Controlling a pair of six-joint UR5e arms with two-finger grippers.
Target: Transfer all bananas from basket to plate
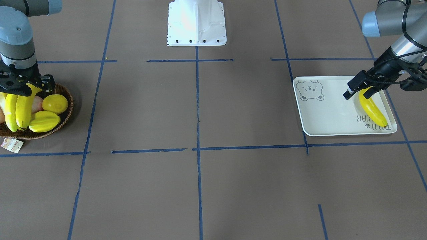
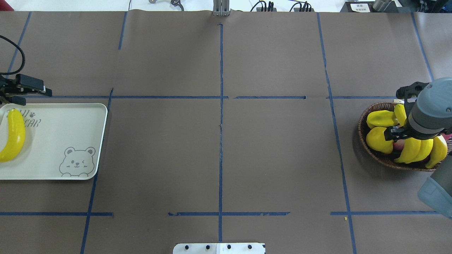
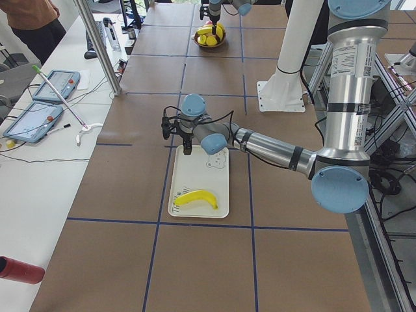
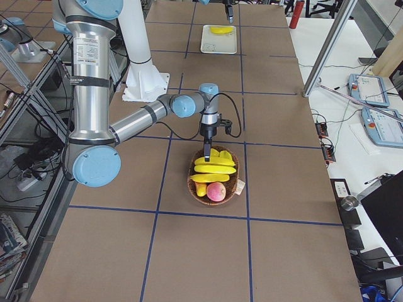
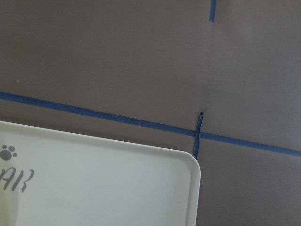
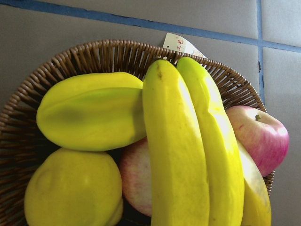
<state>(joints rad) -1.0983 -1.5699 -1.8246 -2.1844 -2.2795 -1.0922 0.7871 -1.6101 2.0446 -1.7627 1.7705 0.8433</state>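
Overhead mostly hides the right gripper (image 1: 28, 87) under its own wrist; the front camera is the one that shows it down in the basket (image 1: 68, 111), seemingly straddling the stem end of one of the bananas (image 2: 411, 150); it's still open, not clamped on. The right wrist cam shows no fingers at all, just three bananas side by side over a pink apple (image 6: 263, 136), with the starfruit (image 6: 89, 110) and lemon (image 6: 70, 188) crowding right beside them; a paper tag (image 1: 11, 145) pokes out past the rim.

The fourth banana (image 1: 373, 108) lies flat on the plate (image 1: 328, 110), at the lettering end, away from the bear face. The left gripper (image 1: 359, 90) hangs above the plate near one edge; from the front it overlaps the banana's tip, but the side view shows it clear of the fruit; from overhead its fingers look spread with nothing in them. The left wrist cam only catches a plate corner, brown table (image 2: 275, 158) and blue tape (image 5: 141, 123).

There's a side table with tablets (image 3: 39, 104); a person (image 3: 32, 16) stands by it.
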